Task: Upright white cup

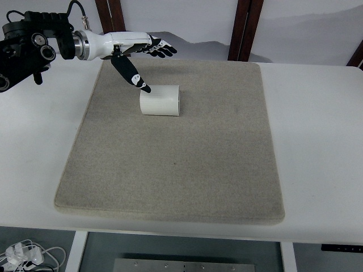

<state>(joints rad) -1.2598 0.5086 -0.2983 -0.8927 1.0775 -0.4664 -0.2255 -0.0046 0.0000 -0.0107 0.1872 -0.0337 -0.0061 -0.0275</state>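
Fingers of my left hand (136,54) are spread and hold nothing: four of them reach out flat to the right along the far edge of the mat, while the thumb (131,75) angles down and forward, its dark tip just at the upper left rim of the white cup (160,100). I cannot tell whether the thumb tip touches the cup or hangs just above it. My left arm (39,44) comes in from the left edge of the picture, black at the joints with a silver wrist ring and a white back to the hand, and it reaches over the far left corner of the mat.

The white cup lies on its side on the grey felt mat (176,164), in the far part of the mat and a little left of its middle. Its long axis runs left to right, and it casts a thin shadow along its near side. The mat covers most of the white table (317,141), with bare table showing on both sides and along the near edge.

Beyond the far edge of the table, three dark wooden posts (243,28) stand against a pale wall. Below the table's near edge, at the bottom left, white cables (25,253) lie on the floor.
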